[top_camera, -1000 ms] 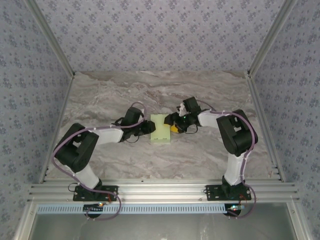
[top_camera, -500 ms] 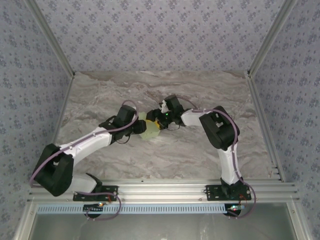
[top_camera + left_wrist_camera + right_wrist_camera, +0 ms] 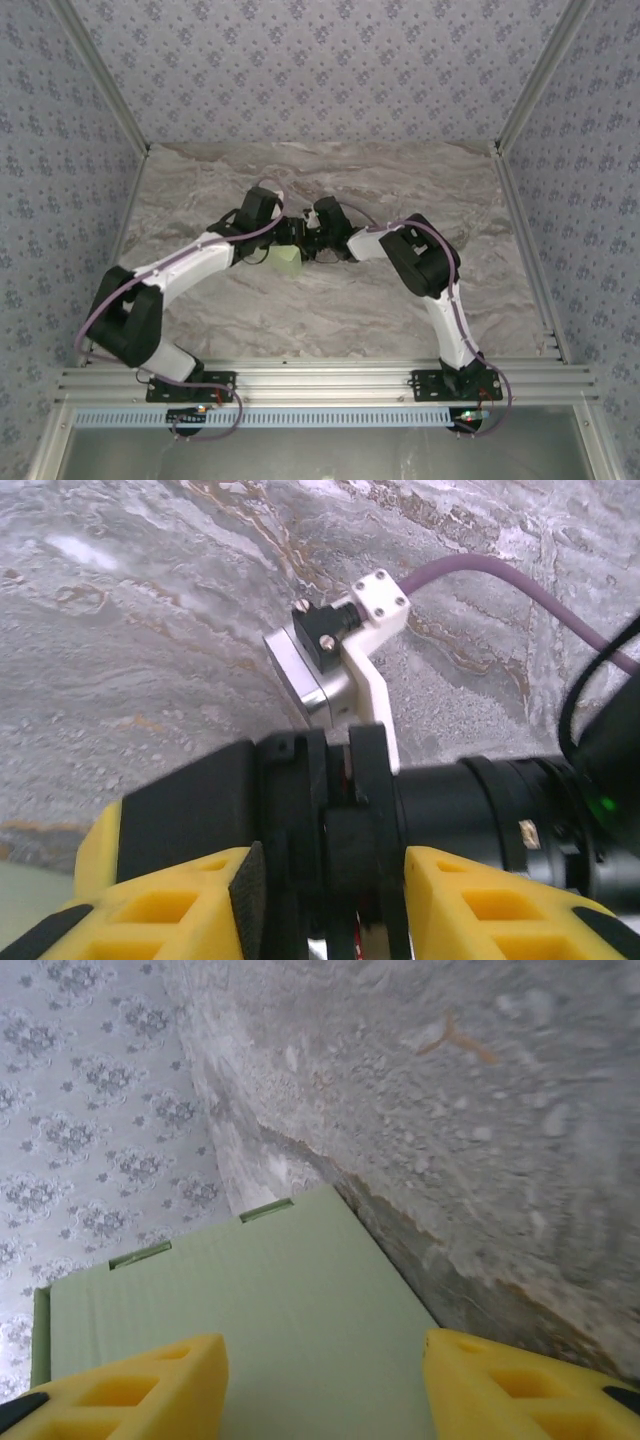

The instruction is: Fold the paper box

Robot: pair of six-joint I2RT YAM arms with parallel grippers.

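Pale-green paper box (image 3: 288, 263) farther left, left tool (image 3: 289, 238) and right tool (image 3: 311, 243) closer.

A grey-brown marbled counter (image 3: 330, 310) is spreading across the enclosure, its veins running sideways. Wallpaper (image 3: 320, 70) in pale blue-grey, carrying a small repeating floral motif, is closing it in at the back and on both sides. Slanting aluminium posts (image 3: 105, 72) are marking the corners, and ribbed aluminium rails (image 3: 320, 380) are running along the near edge. Soft, even light is falling over everything, casting only faint shadows.
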